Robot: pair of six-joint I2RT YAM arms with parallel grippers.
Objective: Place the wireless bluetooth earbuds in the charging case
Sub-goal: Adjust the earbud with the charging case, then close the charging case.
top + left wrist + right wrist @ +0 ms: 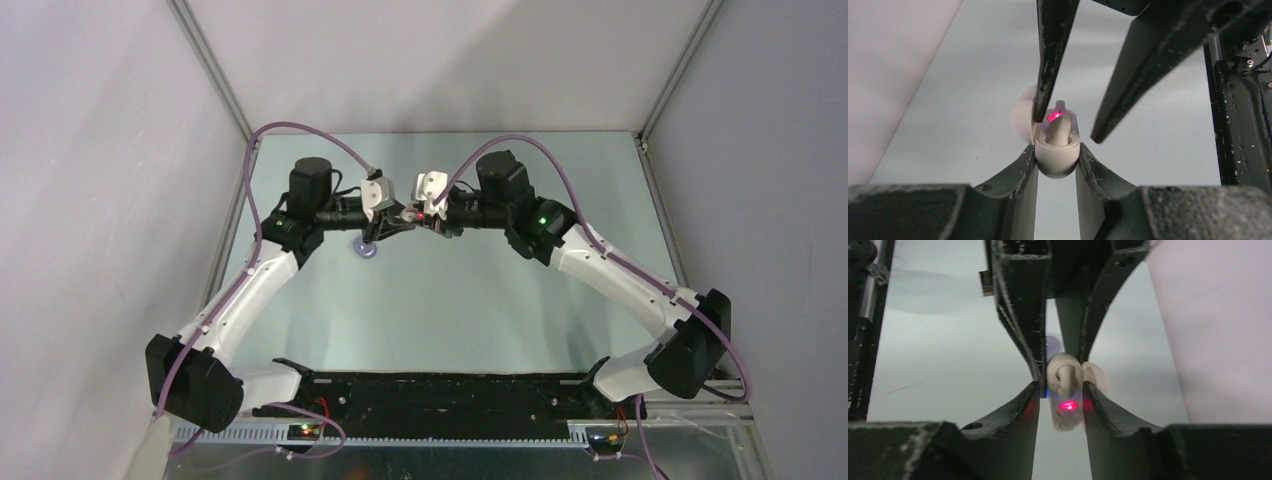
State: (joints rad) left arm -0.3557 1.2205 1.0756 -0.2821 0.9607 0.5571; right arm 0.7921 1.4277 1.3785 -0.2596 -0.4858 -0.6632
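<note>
1 charging case [1057, 162], 1 earbud [1061, 134], 1 lilac disc [365, 250]

Top external: fixed high above and behind the arms [250, 290], angled down and forward over the bench [440, 310] toward the back wall [440, 60]; distant and wide, taking in the whole bench.

Left wrist: riding just behind the left pincer [1057, 150], looking along its fingers across the bench, very close, facing the right pincer [1065, 130] tip to tip.

Right wrist: riding behind the right pincer, looking the opposite way, equally close.

Shared by both wrist views: the charging case [1058, 162] and its red light [1054, 116], seen from opposite sides, with bare bench beyond.

Shared with the overhead view: that same meeting spot, small, at mid-bench toward the far side.
</note>
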